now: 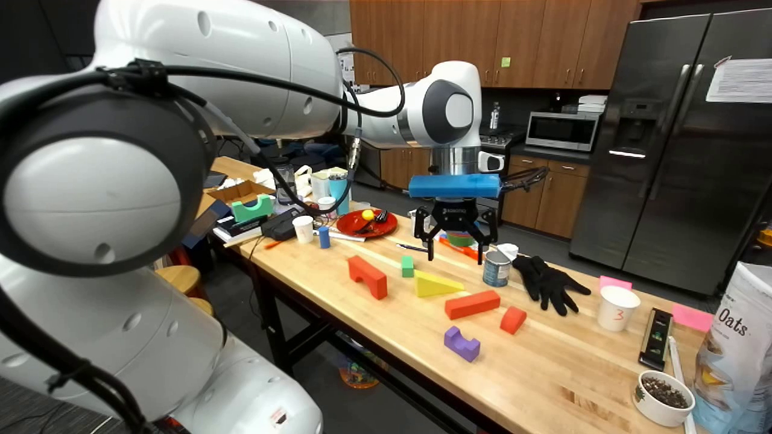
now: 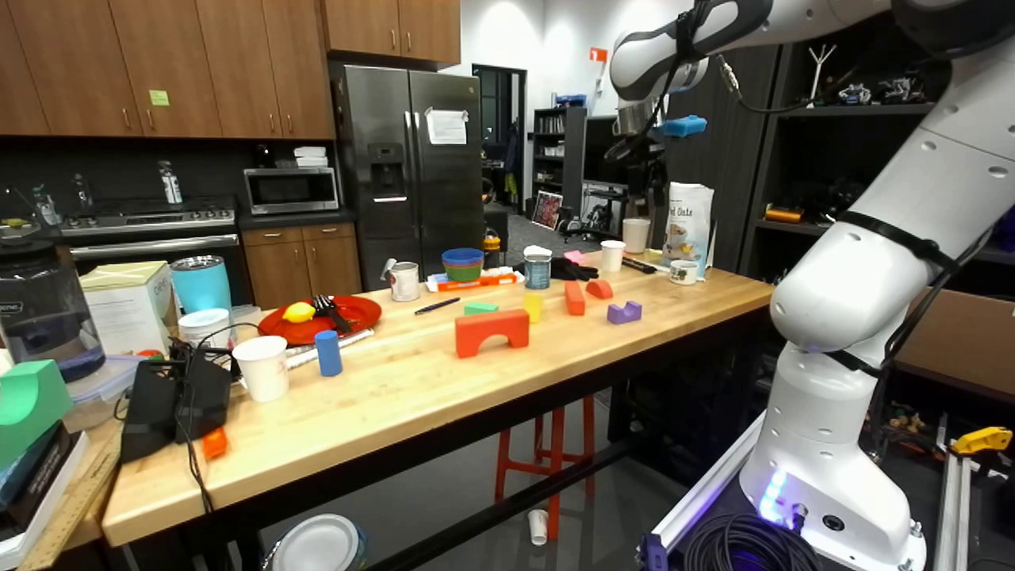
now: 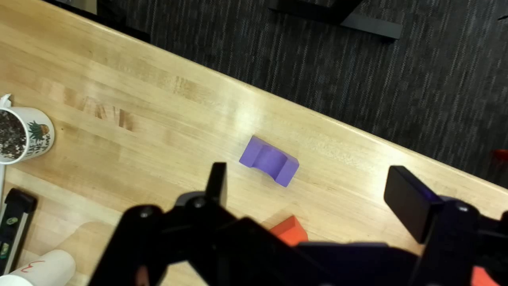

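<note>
One purple block [image 3: 270, 159] (notched) lies well below the parted jaws.

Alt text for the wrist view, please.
Purple block mid-picture on a wooden table, the open, empty gripper in the foreground. It partly hides a red block; at picture left are a soil cup, level and white cup.

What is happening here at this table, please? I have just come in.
A robot arm holds its gripper above the table, jaws open, with nothing in them. In the wrist view, a purple block lies below, seen between the fingers but apart from them. A red block is near it, partly hidden by the gripper. Farther off, a red arch and a yellow wedge also rest on the table.
</note>
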### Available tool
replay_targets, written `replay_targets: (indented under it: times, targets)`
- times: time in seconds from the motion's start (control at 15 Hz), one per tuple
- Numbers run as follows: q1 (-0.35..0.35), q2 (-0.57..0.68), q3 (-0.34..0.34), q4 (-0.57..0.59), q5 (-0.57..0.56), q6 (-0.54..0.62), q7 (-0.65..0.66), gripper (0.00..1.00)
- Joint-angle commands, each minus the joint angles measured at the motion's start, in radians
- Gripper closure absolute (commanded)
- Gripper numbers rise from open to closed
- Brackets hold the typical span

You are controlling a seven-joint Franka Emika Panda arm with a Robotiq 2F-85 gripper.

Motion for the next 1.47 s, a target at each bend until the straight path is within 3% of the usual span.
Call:
replay_targets:
  times: [0.0,1.0,1.4]
  targets:
    - [0.002,0.001,-0.001,0.002,0.000,-0.003,0.000,0.00]
    - [0.002,0.001,-0.001,0.002,0.000,-0.003,0.000,0.00]
    - [-0.008,0.022,-0.001,0.032,-0.272,0.172,-0.076,0.00]
